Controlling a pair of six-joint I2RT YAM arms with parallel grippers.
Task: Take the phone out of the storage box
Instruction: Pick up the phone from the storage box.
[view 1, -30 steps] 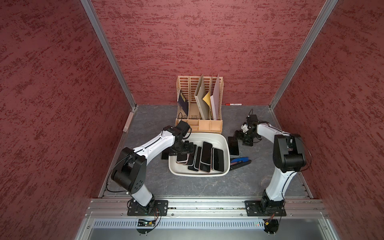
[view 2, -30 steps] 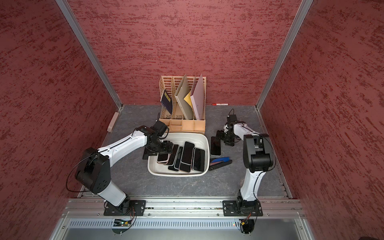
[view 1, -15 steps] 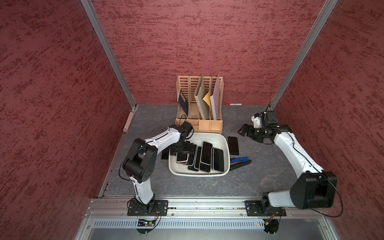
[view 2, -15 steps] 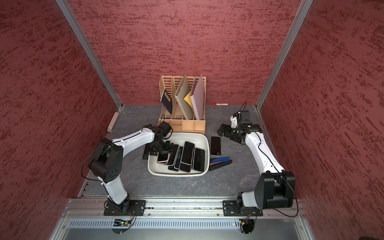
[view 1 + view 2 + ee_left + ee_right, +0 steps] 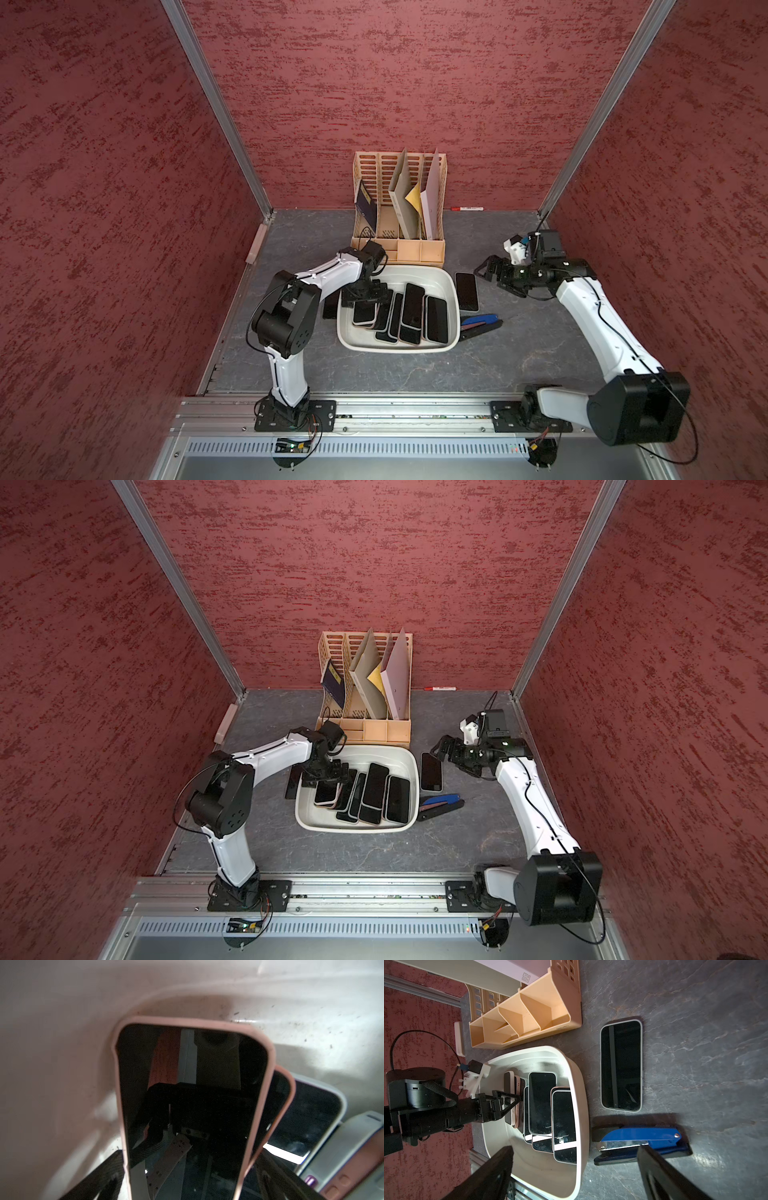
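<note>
The grey table (image 5: 415, 374) is where everything's been left sitting, and nothing lying on it looks shifted from a second ago. The biggest change is seen in the right arm (image 5: 598, 324). A second back it was folded up tall over its base, and now it's been stretched out long, with the elbow dropped low by the front rail. The left arm (image 5: 328, 274) has been refolded too, elbow pulled in closer to the box, though its wrist is kept over the same spot. The beige file rack (image 5: 399, 208) is parked against the back wall with folders leaned in its slots, unchanged. Right in front of it the off-white storage box (image 5: 399, 348) is found where it was, with several phones (image 5: 411, 309) fanned and overlapped inside. The left gripper (image 5: 366, 297) is dipped into the box's back-left corner, jaws spread wide on either side of the pink-cased phone (image 5: 187, 1105). Whether the pads are touched to its edges can't be told. The right gripper (image 5: 488, 270) has been drawn back from the loose phone (image 5: 466, 291) and is held apart from it, jaws wide with nothing between them. That loose phone is laid flat, screen up, on the table just beside the box's right wall, same spot as before. A blue and black stapler (image 5: 480, 323) is left just in front of it. A red-capped marker (image 5: 466, 208) is lying along the back wall.
</note>
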